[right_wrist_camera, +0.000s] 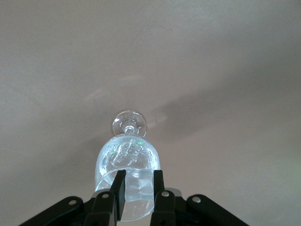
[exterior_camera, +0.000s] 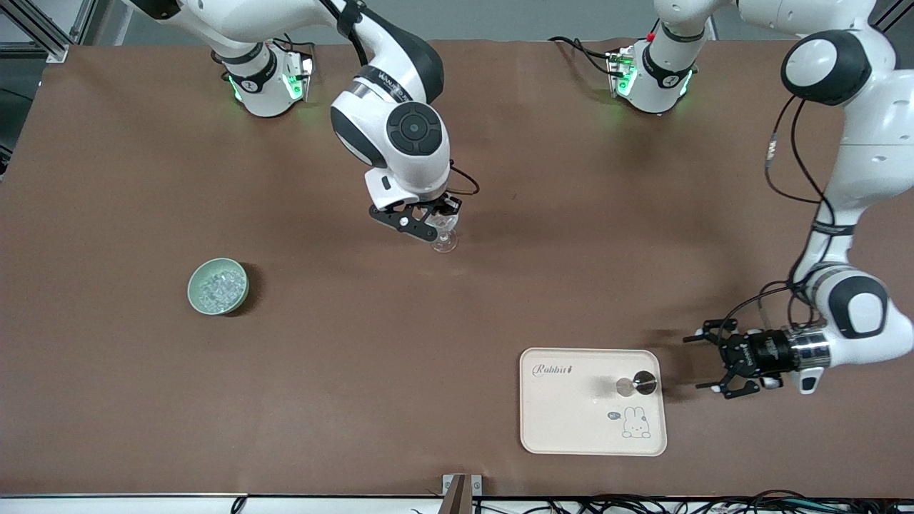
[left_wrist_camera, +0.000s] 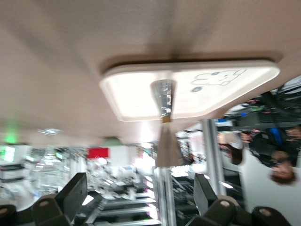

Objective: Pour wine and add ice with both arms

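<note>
A clear wine glass stands upright on the brown table near its middle, with ice chunks in its bowl. My right gripper hangs just over the glass's mouth. In the right wrist view, the right gripper is partly open. A pale green bowl holding several ice chunks sits toward the right arm's end. A metal jigger stands on a cream tray. My left gripper lies level beside the tray, open and empty, facing the jigger; its fingers stand wide apart.
The cream tray with a rabbit print lies near the table's front edge, toward the left arm's end. The left arm's cables hang above its gripper. Bare brown table lies between the bowl, the glass and the tray.
</note>
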`<state>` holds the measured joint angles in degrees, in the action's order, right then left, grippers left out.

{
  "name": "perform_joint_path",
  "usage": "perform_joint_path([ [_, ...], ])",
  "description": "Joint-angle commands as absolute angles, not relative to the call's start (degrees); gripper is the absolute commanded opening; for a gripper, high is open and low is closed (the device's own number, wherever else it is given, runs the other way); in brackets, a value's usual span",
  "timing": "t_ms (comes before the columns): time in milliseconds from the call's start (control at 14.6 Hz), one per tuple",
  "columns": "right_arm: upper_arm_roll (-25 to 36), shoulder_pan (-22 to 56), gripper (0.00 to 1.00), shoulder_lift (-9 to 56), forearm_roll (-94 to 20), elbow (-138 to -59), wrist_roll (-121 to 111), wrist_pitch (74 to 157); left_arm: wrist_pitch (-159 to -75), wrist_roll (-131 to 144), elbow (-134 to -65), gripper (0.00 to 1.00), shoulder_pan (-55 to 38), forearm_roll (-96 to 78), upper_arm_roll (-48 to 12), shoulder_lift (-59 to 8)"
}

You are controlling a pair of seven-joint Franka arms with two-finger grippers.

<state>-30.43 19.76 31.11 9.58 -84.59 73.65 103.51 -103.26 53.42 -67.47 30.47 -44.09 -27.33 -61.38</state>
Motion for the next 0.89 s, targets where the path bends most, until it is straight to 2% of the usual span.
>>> perform_joint_path([
  [0, -30.8, 19.8, 0.33, 31.4, 10.9, -84.2, 75.0, 103.7, -99.3, 54.6, -68.6, 1.00, 30.8, -35.9, -27.2, -54.6],
  [274, -30.8, 19.8, 0.36, 31.4, 10.9, -84.1, 74.7, 103.6, -96.5, 54.1, -68.6, 1.00, 30.0, -23.0, -29.7, -45.8],
  [616, -30.8, 19.7, 0.41, 31.4, 10.8, -84.0, 74.7, 103.5, -96.1, 53.3, -68.6, 1.00, 30.0, -2.0, -42.0, -38.8],
  [821, -30.9, 18.8, 0.43, 30.9, 10.7, -83.5, 73.9, 103.0, -92.4, 49.6, -68.5, 1.00, 30.7, 6.8, -48.7, -35.7],
])
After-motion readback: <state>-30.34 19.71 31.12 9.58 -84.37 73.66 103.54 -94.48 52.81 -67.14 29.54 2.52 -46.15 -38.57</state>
